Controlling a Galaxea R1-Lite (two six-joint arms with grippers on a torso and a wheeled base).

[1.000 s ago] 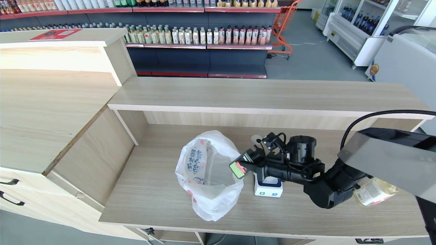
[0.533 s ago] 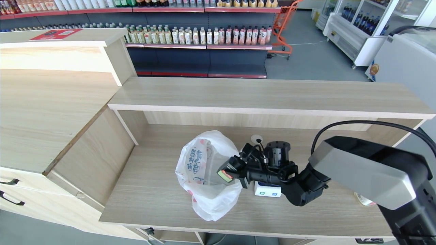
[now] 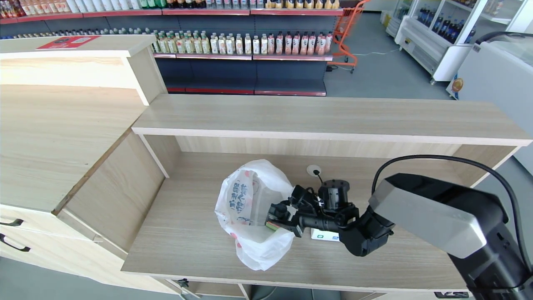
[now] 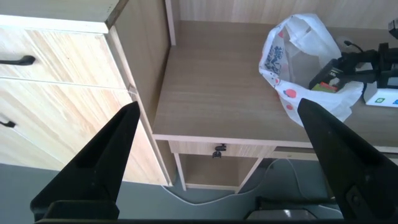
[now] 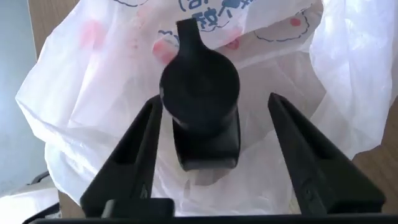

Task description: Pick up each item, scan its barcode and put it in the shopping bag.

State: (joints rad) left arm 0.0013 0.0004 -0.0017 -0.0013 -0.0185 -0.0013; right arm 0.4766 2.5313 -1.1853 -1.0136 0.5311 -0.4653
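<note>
Item (image 5: 200, 87) | at shopping bag (image 3: 239, 200) mouth | right tool (image 5: 212, 101) spread, not gripping | left tool (image 4: 217, 106) spread, empty

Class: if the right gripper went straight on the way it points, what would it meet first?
Probably the dark item directly ahead of the right gripper, in the open mouth of the shopping bag; behind it, the bag's white plastic. Depth between them is unclear.

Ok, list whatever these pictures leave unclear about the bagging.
- Item: right wrist view shows it as a dark shape; no barcode legible.
- Scanner: head view, mostly behind the right arm.
- Shopping bag contents: hidden by its wall and the right gripper.
</note>
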